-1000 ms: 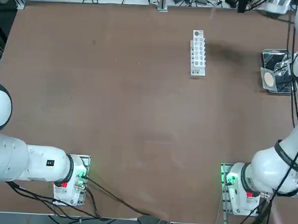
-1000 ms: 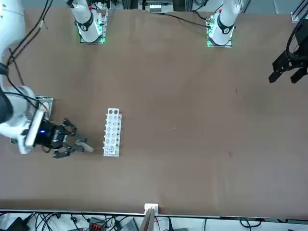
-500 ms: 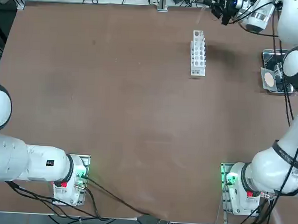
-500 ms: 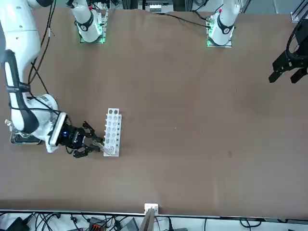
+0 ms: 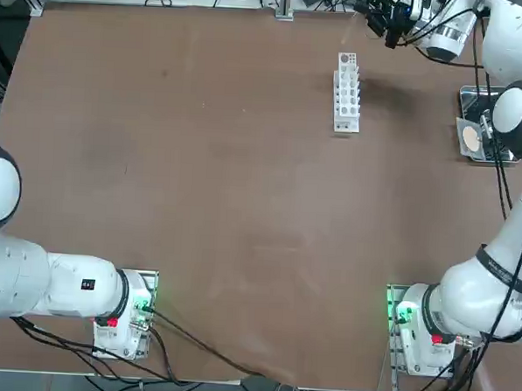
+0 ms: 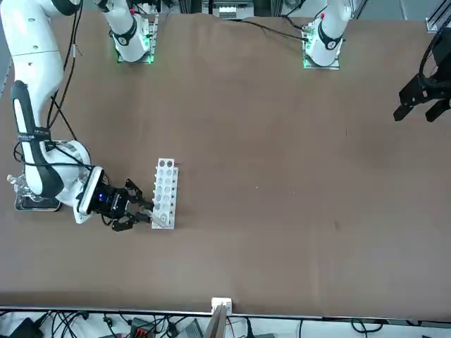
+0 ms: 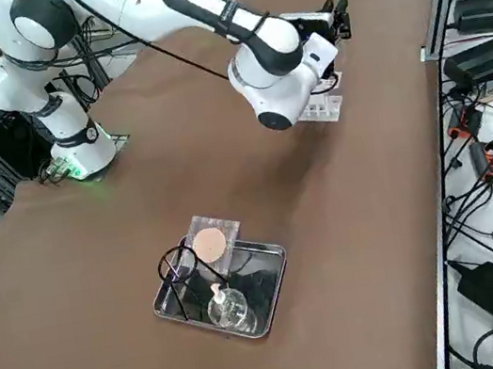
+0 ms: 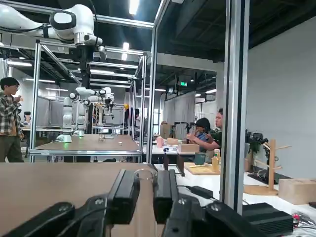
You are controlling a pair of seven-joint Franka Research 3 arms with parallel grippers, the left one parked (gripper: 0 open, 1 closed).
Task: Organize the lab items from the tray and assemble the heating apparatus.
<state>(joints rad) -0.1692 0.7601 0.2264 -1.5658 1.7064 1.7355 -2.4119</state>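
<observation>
R end effector [image 6: 146, 214] pinched a clear tube [image 8: 144, 195], held level at the white rack's [image 6: 166, 190] end, so prob. racking step; next needs tipping upright over a hole, w/ burner [image 7: 229, 308], tripod [image 7: 175, 264] & mesh [image 7: 210, 243] in tray [image 7: 277, 270], crowded together.

Honestly nothing readable anywhere here. No labels, brand names or numbers I can make out on the rack [image 5: 347, 91], the tray [image 7: 273, 280] or the arms, and anything printed on gear past the table's edges is illegible.
</observation>
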